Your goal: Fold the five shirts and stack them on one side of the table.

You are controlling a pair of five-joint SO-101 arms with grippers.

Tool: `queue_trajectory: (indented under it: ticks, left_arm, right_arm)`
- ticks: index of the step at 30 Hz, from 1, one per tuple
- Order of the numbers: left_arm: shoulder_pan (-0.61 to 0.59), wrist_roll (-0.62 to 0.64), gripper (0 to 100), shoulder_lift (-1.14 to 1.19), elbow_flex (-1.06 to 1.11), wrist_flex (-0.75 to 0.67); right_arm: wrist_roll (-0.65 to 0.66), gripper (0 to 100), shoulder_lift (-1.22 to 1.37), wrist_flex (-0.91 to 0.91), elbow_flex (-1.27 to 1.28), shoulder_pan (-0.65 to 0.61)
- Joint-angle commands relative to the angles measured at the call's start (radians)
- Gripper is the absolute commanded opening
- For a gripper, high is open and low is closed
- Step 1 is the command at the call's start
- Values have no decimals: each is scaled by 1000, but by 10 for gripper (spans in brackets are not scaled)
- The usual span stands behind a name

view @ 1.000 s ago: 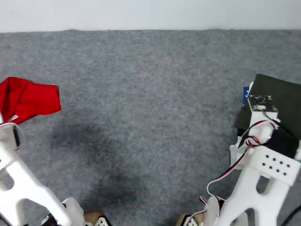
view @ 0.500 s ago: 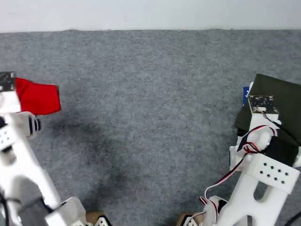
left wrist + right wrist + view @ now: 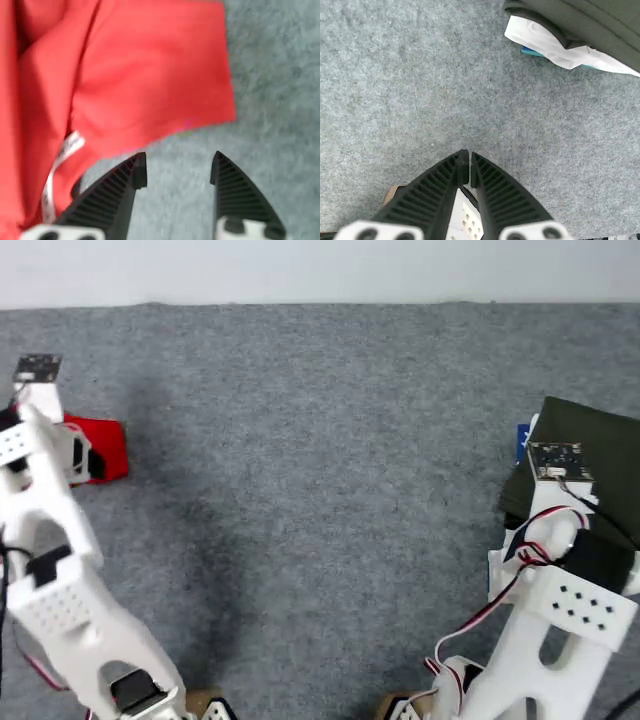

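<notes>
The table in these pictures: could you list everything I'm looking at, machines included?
Table: one, grey felt-like cover, under everything.
Red shirt: one, red, rumpled, at the table's left edge.
Folded shirts: one stack, dark green on top, white and blue beneath, at the right edge.
Wall: white, behind the table.
Left arm: one, white, left side.
Left fingers: black, open, at the red shirt's edge.
Right arm: one, white, right side.
Right fingers: black, shut, beside the stack.

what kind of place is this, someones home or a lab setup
Probably a robotics test bench, not a home: a grey felt-covered table against a bare white wall, a left arm and right arm standing at its near edge, plus a red shirt and a stack of folded shirts.
</notes>
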Motion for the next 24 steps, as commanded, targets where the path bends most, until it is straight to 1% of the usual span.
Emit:
queue_trajectory:
  ticks: [1,10,15,17,22,24]
  left_arm:
    - [37,6,218,107,-252,72]
    - [84,6,216,466,-665,163]
    - [114,6,209,632,-862,255]
    - [126,6,167,687,-938,279]
    - [161,5,10,773,-1090,310]
    - [181,-15,14,778,-1148,358]
  right_arm:
    - [-8,15,-8,39,-6,-8]
    - [-8,15,-10,39,-6,-5]
    - [-8,15,-10,39,-6,-5]
    - [-8,15,-10,39,-6,-5]
    - [-8,13,-15,39,-6,-5]
    - [-8,13,-18,41,-6,-5]
